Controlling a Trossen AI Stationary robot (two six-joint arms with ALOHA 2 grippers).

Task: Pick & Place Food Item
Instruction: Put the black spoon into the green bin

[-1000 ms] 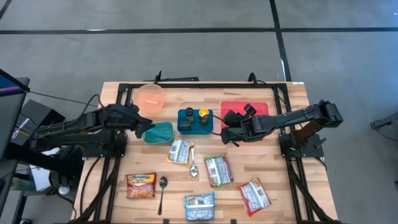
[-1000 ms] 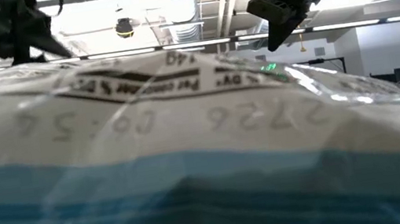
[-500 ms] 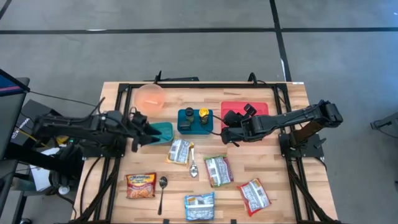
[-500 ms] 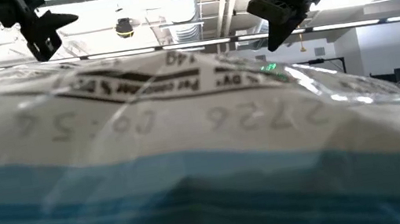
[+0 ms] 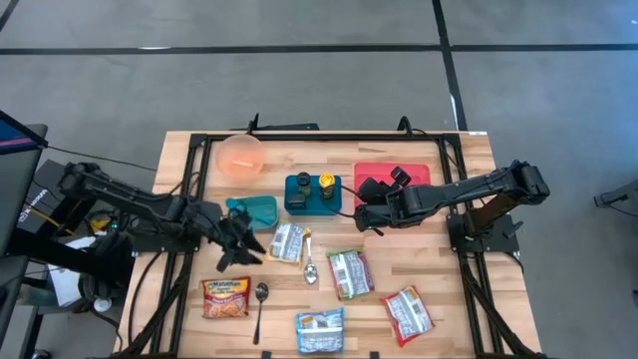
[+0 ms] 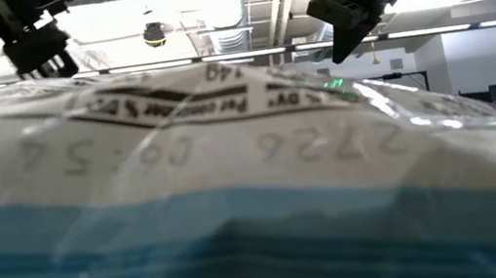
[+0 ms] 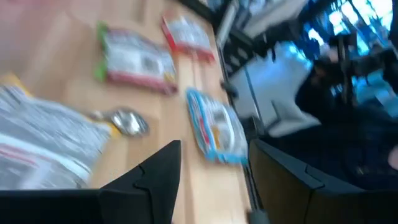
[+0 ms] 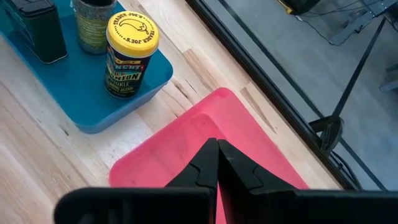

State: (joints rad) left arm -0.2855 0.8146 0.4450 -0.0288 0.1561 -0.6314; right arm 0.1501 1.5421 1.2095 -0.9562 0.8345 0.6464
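Several food packets lie flat on the wooden table: a silver one (image 5: 289, 242) (image 7: 43, 143), a green-and-red one (image 5: 350, 272) (image 7: 137, 59), a red one (image 5: 408, 312), a blue one (image 5: 320, 330) (image 7: 217, 127) and an orange one (image 5: 226, 296). My left gripper (image 5: 242, 249) (image 7: 211, 180) hangs open above the table, just left of the silver packet, with nothing between its fingers. My right gripper (image 5: 361, 214) (image 8: 216, 163) is shut and empty above the near left part of the pink tray (image 5: 399, 178) (image 8: 186, 143). The low view is filled by the blue packet (image 6: 254, 177) close up.
A teal container (image 5: 255, 210), an orange bowl (image 5: 240, 155) and a blue tray (image 5: 299, 202) with a yellow-lidded jar (image 8: 129, 55) stand at the back. Two spoons (image 5: 309, 267) (image 5: 260, 299) lie among the packets. A black frame runs along the table's edges.
My left gripper has swung from over the teal container toward the table's near edge, turning as it went. It now hangs beside the silver packet, still open. Nothing on the table has moved.
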